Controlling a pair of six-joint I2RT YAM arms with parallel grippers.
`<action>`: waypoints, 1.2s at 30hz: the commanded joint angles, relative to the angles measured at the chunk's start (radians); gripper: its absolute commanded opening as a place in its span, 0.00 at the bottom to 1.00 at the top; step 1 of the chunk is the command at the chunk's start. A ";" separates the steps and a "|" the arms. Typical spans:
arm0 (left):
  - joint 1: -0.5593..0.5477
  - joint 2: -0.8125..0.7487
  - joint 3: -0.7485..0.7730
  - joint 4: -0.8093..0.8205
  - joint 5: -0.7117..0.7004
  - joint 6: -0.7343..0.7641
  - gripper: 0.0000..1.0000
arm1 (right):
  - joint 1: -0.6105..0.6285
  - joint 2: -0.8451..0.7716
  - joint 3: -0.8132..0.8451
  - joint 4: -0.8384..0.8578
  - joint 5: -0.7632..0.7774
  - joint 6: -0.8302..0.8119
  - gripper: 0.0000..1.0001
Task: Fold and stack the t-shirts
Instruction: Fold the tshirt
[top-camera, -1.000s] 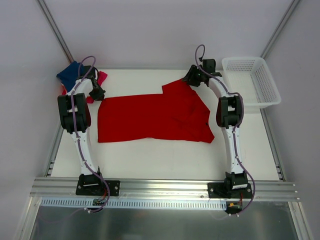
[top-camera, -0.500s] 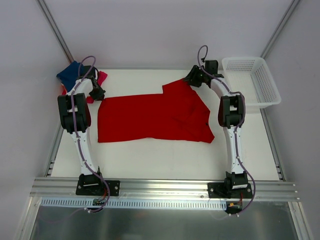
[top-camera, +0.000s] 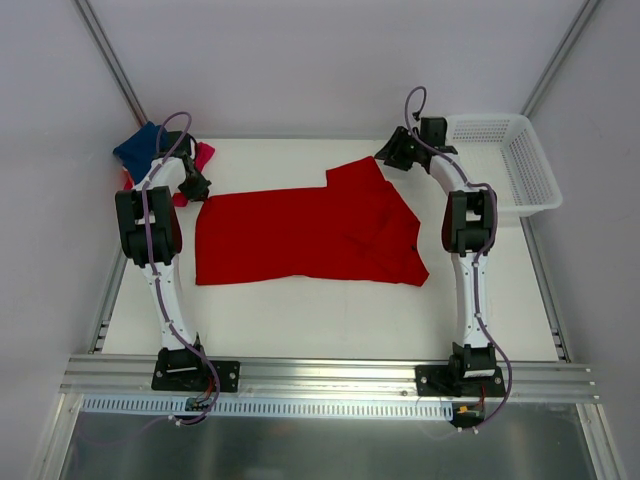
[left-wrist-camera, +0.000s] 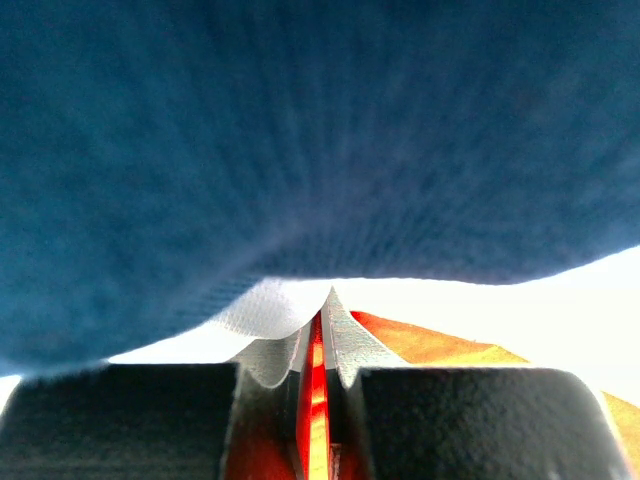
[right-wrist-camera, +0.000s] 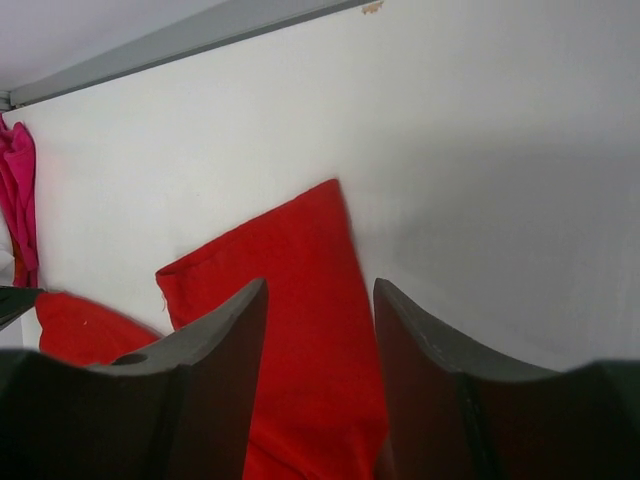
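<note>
The large red t-shirt lies spread flat across the middle of the table. My left gripper is at the shirt's back left corner, fingers closed on a thin strip of red cloth. Close by lies a pile of folded tees, with navy and magenta showing. Navy cloth fills the top of the left wrist view, with white and orange beneath. My right gripper is open and empty just above the shirt's back right sleeve.
A white plastic mesh basket stands at the back right corner, right beside my right arm. Grey frame rails run along the table's back and side edges. Magenta cloth shows at the left edge of the right wrist view.
My right gripper has drawn back and to the right, off the sleeve towards the basket. The sleeve lies flat. The left arm has not moved.
</note>
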 joint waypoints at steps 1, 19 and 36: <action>-0.015 -0.016 0.008 -0.052 0.023 0.009 0.00 | -0.009 -0.107 0.014 0.024 -0.004 -0.024 0.51; -0.015 -0.014 0.009 -0.053 0.021 0.011 0.00 | -0.008 -0.041 -0.029 0.046 -0.059 0.047 0.49; -0.015 -0.018 0.005 -0.052 0.021 0.012 0.00 | 0.026 -0.030 -0.080 0.066 -0.080 0.085 0.49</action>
